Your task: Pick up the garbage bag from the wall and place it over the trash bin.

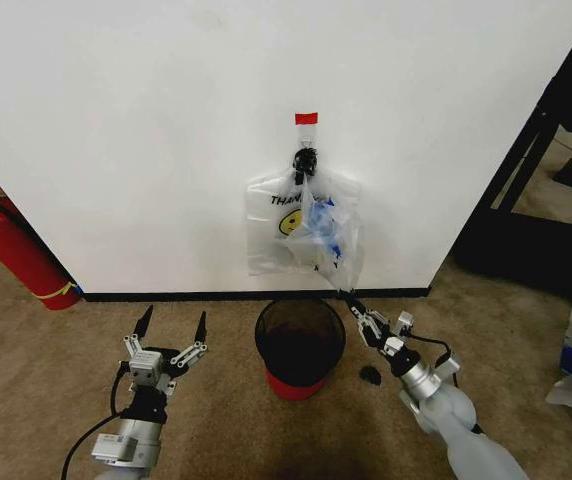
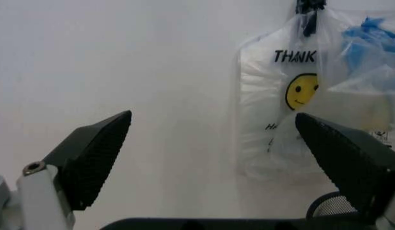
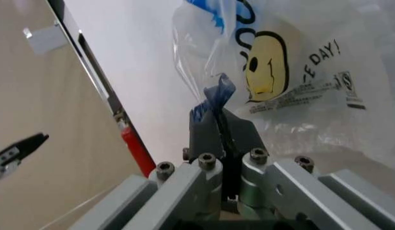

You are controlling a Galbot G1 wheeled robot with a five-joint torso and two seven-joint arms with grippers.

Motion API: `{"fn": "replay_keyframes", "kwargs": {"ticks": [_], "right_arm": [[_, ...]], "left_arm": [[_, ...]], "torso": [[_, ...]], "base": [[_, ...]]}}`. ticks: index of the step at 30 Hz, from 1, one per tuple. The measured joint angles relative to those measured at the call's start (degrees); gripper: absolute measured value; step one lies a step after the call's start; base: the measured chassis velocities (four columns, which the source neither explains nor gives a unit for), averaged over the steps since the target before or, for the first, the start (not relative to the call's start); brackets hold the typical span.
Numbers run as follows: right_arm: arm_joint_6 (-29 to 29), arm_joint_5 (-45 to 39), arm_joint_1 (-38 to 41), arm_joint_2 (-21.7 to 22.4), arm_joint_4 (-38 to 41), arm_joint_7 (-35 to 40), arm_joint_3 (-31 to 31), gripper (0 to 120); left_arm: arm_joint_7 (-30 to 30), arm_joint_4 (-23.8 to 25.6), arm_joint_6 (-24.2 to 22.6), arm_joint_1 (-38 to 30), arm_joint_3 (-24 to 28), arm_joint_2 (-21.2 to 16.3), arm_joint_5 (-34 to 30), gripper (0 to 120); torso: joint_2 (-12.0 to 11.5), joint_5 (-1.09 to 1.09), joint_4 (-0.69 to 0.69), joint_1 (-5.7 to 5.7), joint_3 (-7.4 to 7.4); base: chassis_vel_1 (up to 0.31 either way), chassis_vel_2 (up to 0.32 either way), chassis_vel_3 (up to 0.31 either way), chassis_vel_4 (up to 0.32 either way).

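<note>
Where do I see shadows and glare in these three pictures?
Head view: the bin seems to throw a soft shadow on the carpet toward the camera. Left wrist view: past the open left pincer, the bag leaves a faint grey shadow on the wall. Right wrist view: the bag's creases shine above the right pincer, shut on it.

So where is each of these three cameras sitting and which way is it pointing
Head view: high on the robot, looking down at the wall, hanging garbage bag and trash bin; both arms show.
Left wrist view: behind the open left hand, facing the wall and the bag.
Right wrist view: behind the right hand, shut on the bag's bottom edge.
All three share the bag's smiley print; the fire extinguisher shows in the head and right wrist views.
</note>
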State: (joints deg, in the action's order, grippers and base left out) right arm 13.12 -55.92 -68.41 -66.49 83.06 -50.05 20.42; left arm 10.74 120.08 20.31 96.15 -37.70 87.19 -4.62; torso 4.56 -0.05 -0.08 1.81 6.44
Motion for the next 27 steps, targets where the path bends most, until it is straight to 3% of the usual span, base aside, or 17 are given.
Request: {"fn": "replay_keyframes", "kwargs": {"ticks": [27], "right_arm": [[1.75,1.19,-3.08,-0.57,-2.34,-3.32,3.28,0]], "left_arm": [[-0.10,1.22,0.29,1.00,0.44,0.59,0.37,100]], "torso": [[0.00,0.00,0.00,0.00,0.00]], "base": [[0.000,0.000,0.000,0.000]]}}
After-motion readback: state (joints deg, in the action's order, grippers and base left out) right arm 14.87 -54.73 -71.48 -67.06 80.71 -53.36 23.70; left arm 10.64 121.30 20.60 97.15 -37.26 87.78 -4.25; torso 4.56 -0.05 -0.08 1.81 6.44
